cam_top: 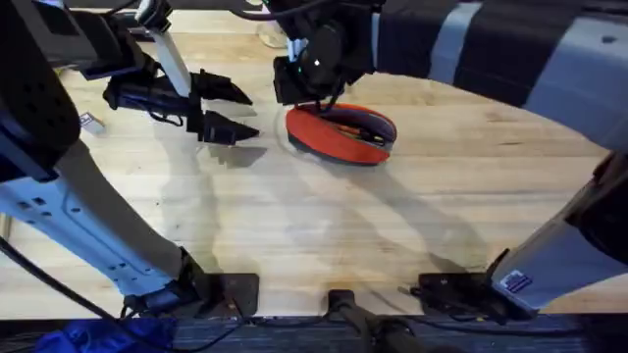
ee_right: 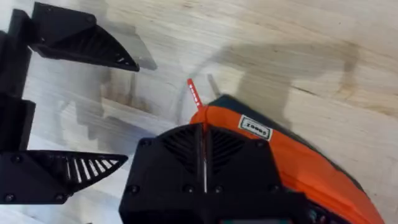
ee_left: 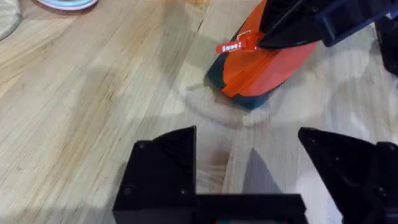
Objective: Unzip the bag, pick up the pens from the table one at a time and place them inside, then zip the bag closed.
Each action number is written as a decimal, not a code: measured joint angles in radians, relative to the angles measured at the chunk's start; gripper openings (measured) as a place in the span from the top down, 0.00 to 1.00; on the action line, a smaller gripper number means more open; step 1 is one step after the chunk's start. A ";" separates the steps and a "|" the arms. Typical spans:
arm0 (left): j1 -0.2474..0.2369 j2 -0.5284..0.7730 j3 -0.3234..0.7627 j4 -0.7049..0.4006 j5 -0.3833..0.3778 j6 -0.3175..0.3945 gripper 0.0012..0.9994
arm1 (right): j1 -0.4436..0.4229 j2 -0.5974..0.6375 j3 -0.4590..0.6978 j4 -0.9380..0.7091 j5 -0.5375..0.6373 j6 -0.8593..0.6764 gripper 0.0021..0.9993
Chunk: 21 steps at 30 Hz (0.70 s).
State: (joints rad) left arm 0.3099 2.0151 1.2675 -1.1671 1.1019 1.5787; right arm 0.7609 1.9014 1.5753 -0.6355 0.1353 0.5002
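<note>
The orange bag (cam_top: 340,134) lies on the table (cam_top: 392,226), near the middle, a little toward the far edge. The right gripper (ee_right: 204,149) pinches the bag's top, jaws together. The left gripper (cam_top: 228,110) waits just beside it, jaws apart.

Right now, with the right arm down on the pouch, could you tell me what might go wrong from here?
1. The right gripper has its jaws shut at the end of the bag; if it pulls with nothing holding the bag down, the pouch may slide along the table rather than zip.
2. The left gripper hangs open close beside that end, so the arms could collide.
</note>
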 joint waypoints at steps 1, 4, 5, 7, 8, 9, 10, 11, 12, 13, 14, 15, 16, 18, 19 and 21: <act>0.000 0.000 0.000 0.000 0.000 0.000 0.01 | 0.000 0.000 0.000 0.001 0.000 -0.005 0.97; -0.002 0.000 0.000 0.000 0.000 0.000 0.00 | 0.000 -0.001 0.000 0.002 0.000 -0.015 0.97; -0.004 0.000 0.000 0.000 0.000 0.000 0.00 | 0.000 -0.001 0.000 0.002 0.000 -0.015 0.97; -0.009 0.000 0.000 0.000 0.000 0.000 0.00 | 0.000 -0.005 0.000 0.001 0.000 -0.019 0.97; -0.015 0.000 0.000 0.000 0.000 0.000 0.00 | 0.000 -0.009 0.000 0.001 0.000 -0.020 0.97; -0.021 0.000 0.000 0.000 0.000 0.000 0.00 | 0.000 -0.012 0.000 0.000 0.000 -0.022 0.97; -0.026 0.000 0.000 0.000 0.000 0.000 0.01 | 0.000 -0.016 0.000 0.000 0.000 -0.022 0.97; -0.035 0.000 0.000 0.000 0.000 0.000 0.01 | 0.000 -0.019 0.000 -0.001 0.000 -0.023 0.97; -0.044 0.000 0.000 0.000 0.000 0.000 0.01 | 0.000 -0.022 0.000 -0.001 0.000 -0.023 0.97; -0.053 0.000 0.000 0.000 0.000 0.000 0.01 | 0.000 -0.025 0.000 -0.001 0.000 -0.023 0.97; -0.064 0.000 0.000 0.001 0.000 0.000 0.01 | 0.000 -0.029 0.000 -0.001 0.000 -0.025 0.97; -0.073 0.000 0.000 0.001 0.000 0.000 0.01 | 0.000 -0.031 0.000 -0.001 0.000 -0.026 0.97; -0.084 0.000 0.000 0.004 0.000 0.000 0.01 | 0.000 -0.034 0.000 -0.003 0.000 -0.026 0.97; -0.103 0.000 0.000 0.013 0.001 0.000 0.01 | 0.000 -0.039 0.000 -0.010 0.000 -0.026 0.97; -0.111 0.000 0.000 0.016 0.002 0.001 0.01 | 0.000 -0.040 0.000 -0.015 0.000 -0.026 0.97; -0.126 0.000 0.000 0.025 0.007 0.001 0.01 | 0.000 -0.043 0.000 -0.024 0.000 -0.026 0.97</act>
State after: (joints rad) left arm 0.1838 2.0151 1.2675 -1.1424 1.1089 1.5796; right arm 0.7609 1.8581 1.5753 -0.6593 0.1349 0.4740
